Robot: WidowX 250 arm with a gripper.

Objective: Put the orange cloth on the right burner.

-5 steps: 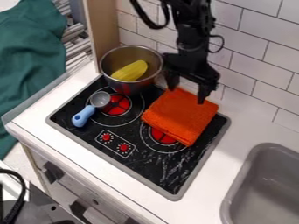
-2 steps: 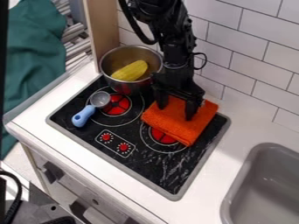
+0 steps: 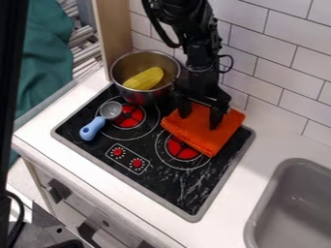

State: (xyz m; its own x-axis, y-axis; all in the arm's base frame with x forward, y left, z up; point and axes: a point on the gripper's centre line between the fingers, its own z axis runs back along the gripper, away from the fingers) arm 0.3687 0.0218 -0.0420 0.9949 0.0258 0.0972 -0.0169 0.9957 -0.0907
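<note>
The gripper (image 3: pixel 200 121) hangs over the upper part of the orange cloth (image 3: pixel 200 134), its two fingers apart and their tips at the cloth's top surface. The folded cloth lies on the back right of the black stove top, reaching its rear edge. It covers the upper part of the right burner (image 3: pixel 182 149), whose red centre shows below the cloth's lower left edge.
A metal pot (image 3: pixel 144 77) with a yellow corn-like toy (image 3: pixel 144 79) stands at the back left of the stove. A blue-handled scoop (image 3: pixel 101 121) lies beside the left burner. A tiled wall rises behind, and a grey sink (image 3: pixel 292 208) is at the right.
The gripper came down and left onto the cloth, then shifted slightly right and back. The cloth moved a little to the right, and more of the burner's red centre shows.
</note>
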